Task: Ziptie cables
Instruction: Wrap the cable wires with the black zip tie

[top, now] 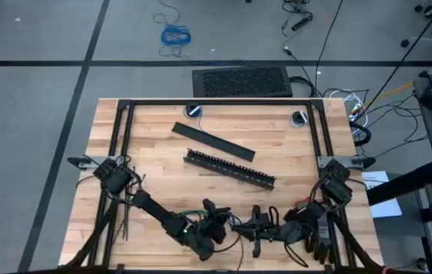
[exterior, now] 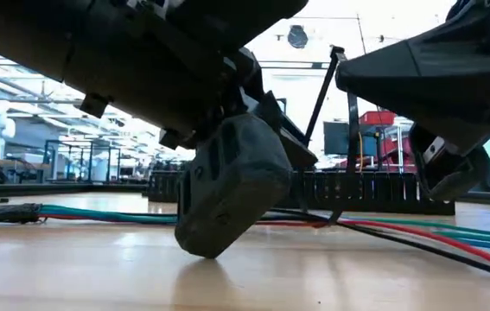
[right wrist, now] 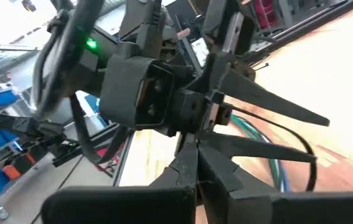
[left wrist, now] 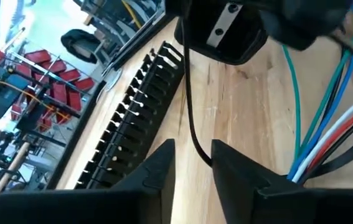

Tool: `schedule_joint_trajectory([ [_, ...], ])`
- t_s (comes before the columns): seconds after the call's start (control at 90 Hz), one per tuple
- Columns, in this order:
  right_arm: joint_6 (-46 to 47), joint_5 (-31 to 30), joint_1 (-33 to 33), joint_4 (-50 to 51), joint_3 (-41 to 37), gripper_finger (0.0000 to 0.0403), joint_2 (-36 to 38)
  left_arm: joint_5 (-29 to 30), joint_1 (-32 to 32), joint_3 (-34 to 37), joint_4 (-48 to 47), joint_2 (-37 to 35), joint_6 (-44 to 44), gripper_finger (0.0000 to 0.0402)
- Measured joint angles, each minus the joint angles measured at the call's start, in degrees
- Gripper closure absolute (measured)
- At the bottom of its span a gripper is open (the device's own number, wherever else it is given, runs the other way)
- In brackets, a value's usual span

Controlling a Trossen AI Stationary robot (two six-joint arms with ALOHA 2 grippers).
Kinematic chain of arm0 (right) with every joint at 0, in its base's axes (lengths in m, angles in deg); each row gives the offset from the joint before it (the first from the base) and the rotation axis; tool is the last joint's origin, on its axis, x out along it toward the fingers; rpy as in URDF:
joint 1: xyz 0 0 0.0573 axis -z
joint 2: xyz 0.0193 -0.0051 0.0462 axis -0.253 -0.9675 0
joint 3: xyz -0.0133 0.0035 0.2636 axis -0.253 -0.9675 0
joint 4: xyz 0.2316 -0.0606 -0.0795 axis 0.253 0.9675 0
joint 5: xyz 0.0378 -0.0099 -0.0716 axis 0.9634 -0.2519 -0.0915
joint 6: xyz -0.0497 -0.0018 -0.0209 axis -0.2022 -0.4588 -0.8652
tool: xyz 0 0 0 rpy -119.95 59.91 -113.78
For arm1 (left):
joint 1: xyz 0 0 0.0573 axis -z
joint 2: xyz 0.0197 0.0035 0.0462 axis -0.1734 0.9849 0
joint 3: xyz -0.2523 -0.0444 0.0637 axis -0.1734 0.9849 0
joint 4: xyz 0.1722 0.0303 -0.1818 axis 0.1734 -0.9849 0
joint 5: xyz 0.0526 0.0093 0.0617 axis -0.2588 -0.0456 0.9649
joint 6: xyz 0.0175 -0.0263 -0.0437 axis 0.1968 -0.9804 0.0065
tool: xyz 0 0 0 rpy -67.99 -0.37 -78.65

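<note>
Both arms meet at the lower centre of the high view, low over the desk (top: 155, 144). Left gripper (left wrist: 192, 165): fingers slightly parted around a thin black ziptie (left wrist: 190, 118), not clearly pinching it. Right gripper (right wrist: 196, 163): fingers together on the same strip. Cables (exterior: 106, 213) lie flat on the desk beneath the grippers. Slotted bar (top: 229, 169) sits mid-frame.

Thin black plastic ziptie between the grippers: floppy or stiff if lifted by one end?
Likely springy rather than limp: the thin black plastic ziptie arcs smoothly, without kinks. Probably very light, given how thin it is. It may slip between the left gripper fingers.
</note>
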Motion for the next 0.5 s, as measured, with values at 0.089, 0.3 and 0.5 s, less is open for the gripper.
schedule_joint_trajectory([
  [0.089,-0.5,-0.9,0.0,0.2,0.0,0.0403,0.0,0.0,0.0,0.0,0.0,0.0,0.2,0.0295],
  [0.3,-3.0,-3.4,0.0,-1.3,0.0,0.0403,0.1,-0.1,0.0,0.0,-0.1,0.0,0.2,0.0299],
  [0.5,-3.0,-4.2,0.0,-1.3,0.0,0.0403,0.1,-0.3,0.0,-0.1,-0.1,0.0,0.4,0.0350],
])
